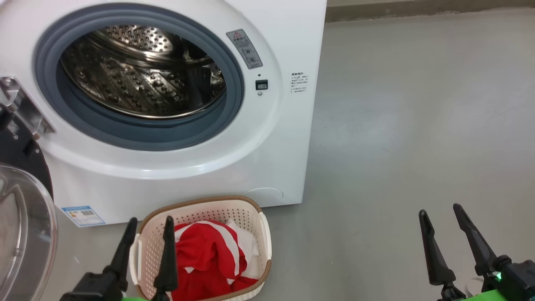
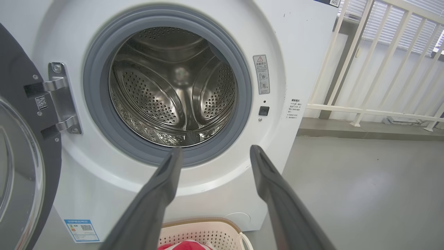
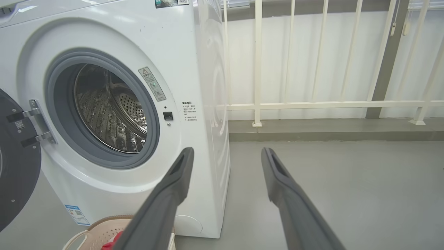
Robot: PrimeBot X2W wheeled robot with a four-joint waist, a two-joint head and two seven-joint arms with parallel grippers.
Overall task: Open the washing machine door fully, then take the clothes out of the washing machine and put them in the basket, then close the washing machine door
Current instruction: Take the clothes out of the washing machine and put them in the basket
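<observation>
Left gripper and right gripper gape empty; head view reveals clothes in basket, wrist views railing.

The head camera looked down at the basket just beyond the left claw; both wrist cameras faced the washer.

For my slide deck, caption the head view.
Clothes in basket, drum empty, door open, left gripper and right gripper open.

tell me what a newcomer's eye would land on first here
The washing machine gapes open at the head view's upper left, its steel drum bare, with the washing machine door swung out at far left. Below, bright red clothes lie in the basket on the floor.
</observation>
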